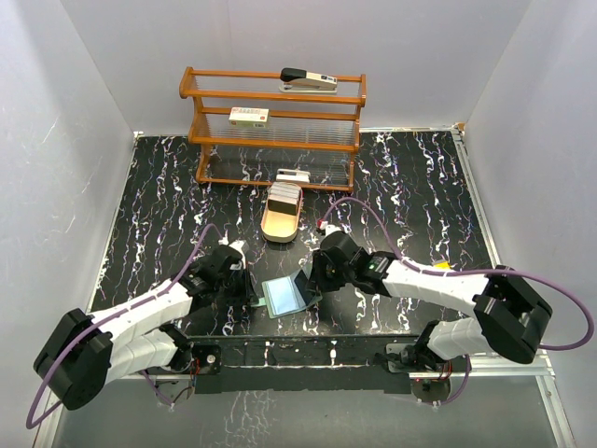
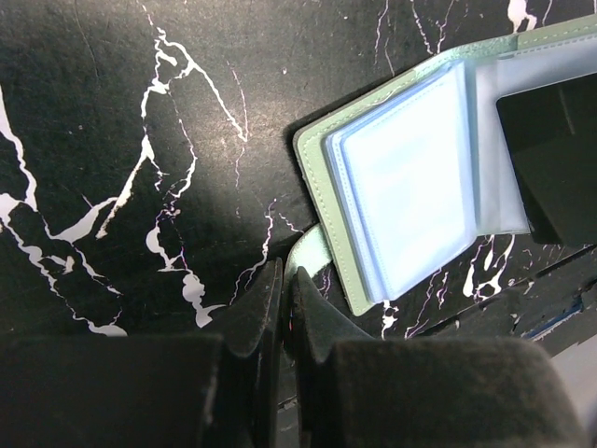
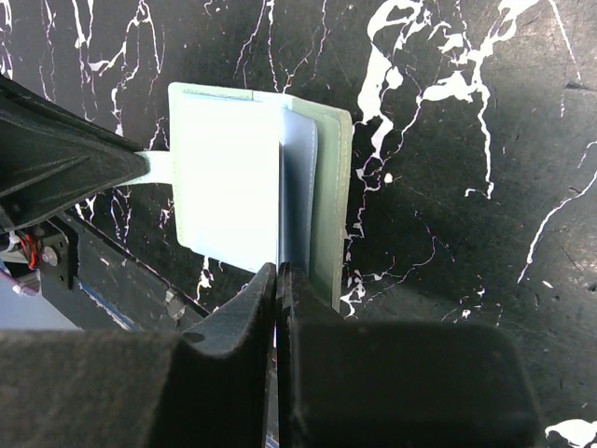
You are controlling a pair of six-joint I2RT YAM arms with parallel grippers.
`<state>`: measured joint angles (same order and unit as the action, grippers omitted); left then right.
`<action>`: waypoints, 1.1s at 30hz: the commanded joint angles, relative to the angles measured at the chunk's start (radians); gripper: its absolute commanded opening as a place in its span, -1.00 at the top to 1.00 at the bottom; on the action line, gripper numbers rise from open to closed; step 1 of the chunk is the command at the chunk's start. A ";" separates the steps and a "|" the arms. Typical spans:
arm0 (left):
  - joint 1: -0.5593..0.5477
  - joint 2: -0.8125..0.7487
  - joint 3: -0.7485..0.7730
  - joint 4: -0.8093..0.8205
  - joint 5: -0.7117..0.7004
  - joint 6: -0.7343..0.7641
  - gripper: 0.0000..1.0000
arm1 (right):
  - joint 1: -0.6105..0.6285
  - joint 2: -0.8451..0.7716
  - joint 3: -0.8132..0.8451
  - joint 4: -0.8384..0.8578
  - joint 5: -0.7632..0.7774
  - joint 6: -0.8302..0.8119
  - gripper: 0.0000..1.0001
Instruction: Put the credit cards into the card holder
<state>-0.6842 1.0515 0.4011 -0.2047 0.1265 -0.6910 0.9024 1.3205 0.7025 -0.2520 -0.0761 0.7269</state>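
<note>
Card holder (image 1: 283,296) lies open on the counter (image 1: 420,187), in front of the tray (image 1: 279,230). Left pincer (image 2: 284,289) grips its strap (image 2: 312,247) and right pincer (image 3: 278,280) grips a black credit card. Opposed pulling may slip the card or the strap free.

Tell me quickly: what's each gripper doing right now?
Left gripper: closed on the strap of the card holder.
Right gripper: closed, apparently pinching a black credit card.
</note>
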 commanded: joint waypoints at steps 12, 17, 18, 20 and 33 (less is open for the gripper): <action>-0.005 0.021 -0.010 0.033 -0.001 -0.008 1.00 | 0.004 -0.042 -0.080 0.193 -0.006 0.035 1.00; -0.005 0.027 -0.011 0.047 0.006 -0.007 1.00 | 0.004 -0.056 -0.112 0.255 -0.014 0.042 1.00; -0.005 0.028 -0.012 0.052 0.007 -0.008 1.00 | 0.004 -0.053 -0.112 0.255 -0.013 0.041 1.00; -0.005 0.033 -0.012 0.055 0.010 -0.009 1.00 | 0.003 -0.045 -0.114 0.263 -0.012 0.039 1.00; -0.005 0.043 -0.015 0.070 0.019 -0.016 1.00 | 0.002 -0.025 -0.158 0.334 0.009 0.052 1.00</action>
<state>-0.6842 1.0912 0.3923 -0.1497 0.1349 -0.7017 0.9024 1.2961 0.5602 -0.0032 -0.0872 0.7700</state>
